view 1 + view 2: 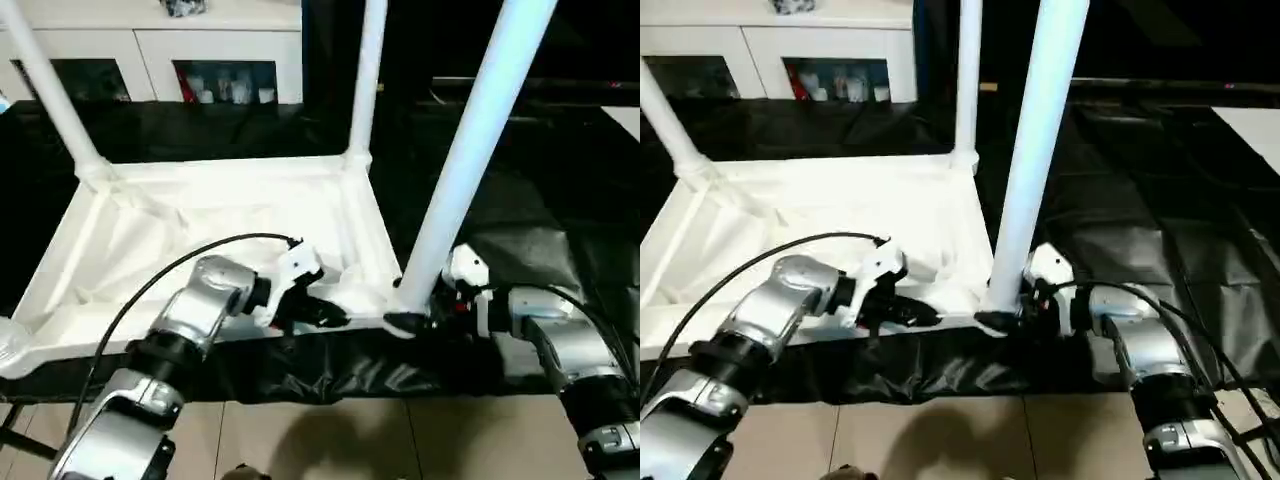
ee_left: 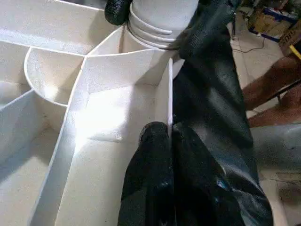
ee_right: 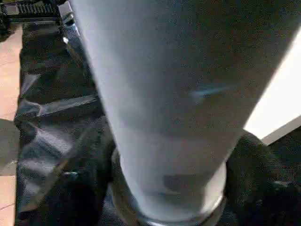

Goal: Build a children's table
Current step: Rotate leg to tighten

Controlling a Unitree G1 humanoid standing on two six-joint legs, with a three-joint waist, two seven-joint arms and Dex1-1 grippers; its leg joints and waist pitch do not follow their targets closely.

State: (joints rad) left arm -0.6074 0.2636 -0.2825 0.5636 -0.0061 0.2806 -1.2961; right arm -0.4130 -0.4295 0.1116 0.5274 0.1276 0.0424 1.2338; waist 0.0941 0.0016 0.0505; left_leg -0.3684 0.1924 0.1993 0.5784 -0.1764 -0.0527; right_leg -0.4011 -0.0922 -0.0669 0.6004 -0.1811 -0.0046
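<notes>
Table top lies upside down on black sheeting, underside ribs and raised rim up. Two legs already stand in the far sockets: far-left leg, far-right leg. Fourth leg sits at the near-right corner socket, leaning slightly away from the top, threaded collar visible just above the socket in the left wrist view, so I judge it not fully seated. Right gripper is closed around the base of that leg, fingers either side of the collar. Left gripper pinches the top's near rim just beside that corner, fingers shut on the thin wall, holding the top down. Risks: leg tilt means it could cross-thread or jam if turned now; grip so low on a long leg gives little control, and it could lever over and pop out; the rim is a thin plastic wall and the pinch could slip, letting the top skate on the slick sheeting. Materials: everything white moulded plastic, matte, slightly grainy; legs long, round, tapered; sockets rounded with curved rib walls. Sheeting is glossy and wrinkled. Beyond the top's far edge, a white cabinet with glass doors. Near-left corner has a leg in it.
</notes>
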